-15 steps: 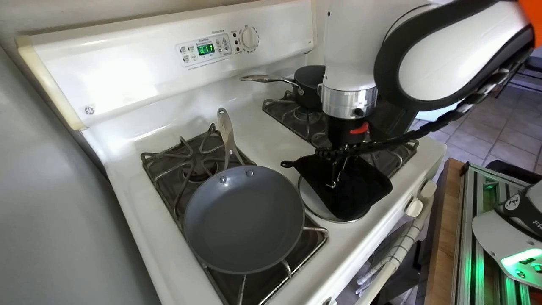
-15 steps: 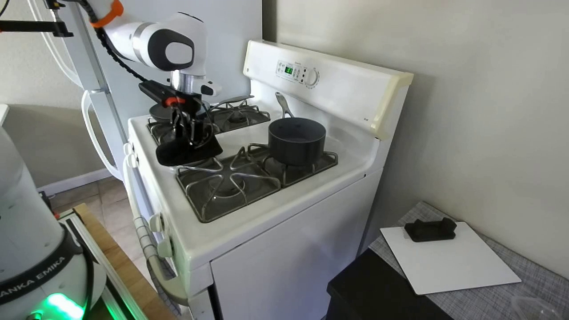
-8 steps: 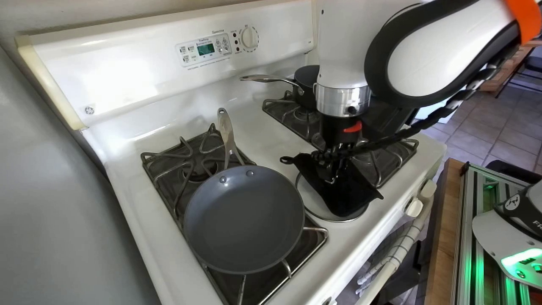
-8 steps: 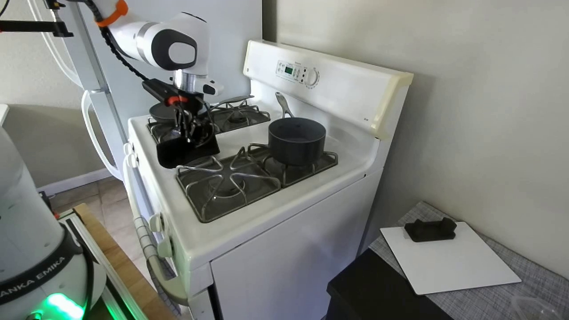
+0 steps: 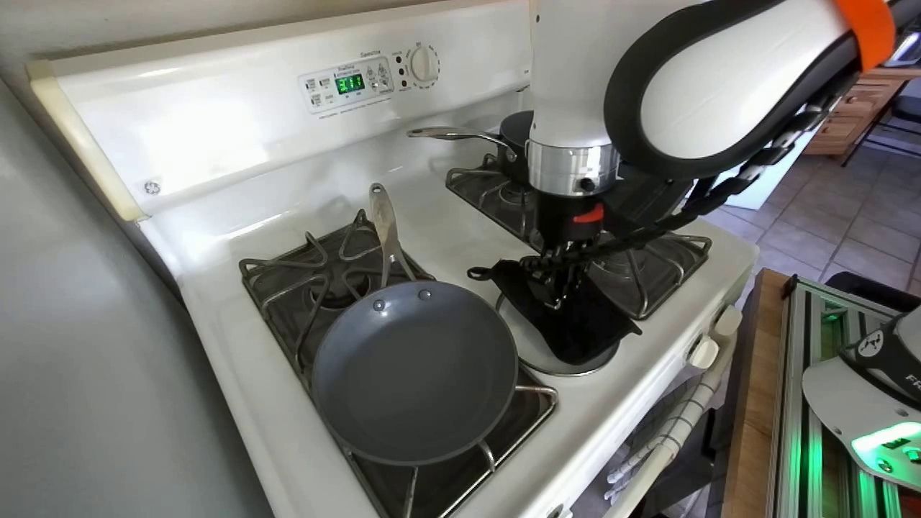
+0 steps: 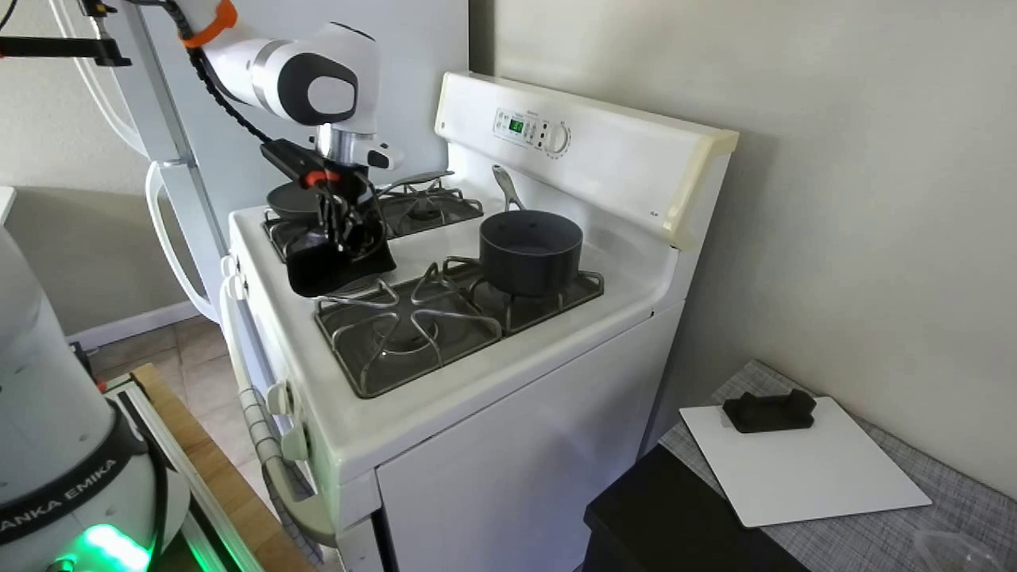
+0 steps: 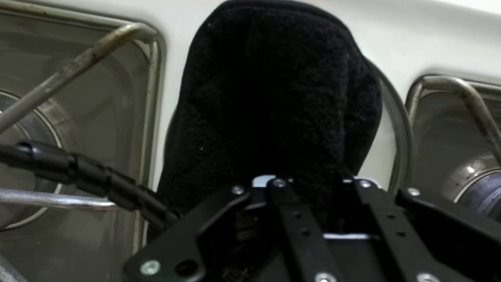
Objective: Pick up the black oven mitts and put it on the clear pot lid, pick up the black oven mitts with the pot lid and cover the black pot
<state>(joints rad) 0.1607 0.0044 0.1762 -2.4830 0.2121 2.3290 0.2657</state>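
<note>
Right of centre in an exterior view, the mitt [image 5: 579,331] is draped over the glass lid [image 5: 531,344] and pinched by the gripper [image 7: 316,183], jaws slightly apart; if the lid's hidden handle is missed, only cloth may be lifted.

- White glare washes over part of the stove panel [image 5: 266,119]
- Robot base [image 6: 63,397] glows bright green
- Soft shadow on the wall [image 6: 834,222]
- Black mitt [image 7: 270,98] nearly featureless
</note>
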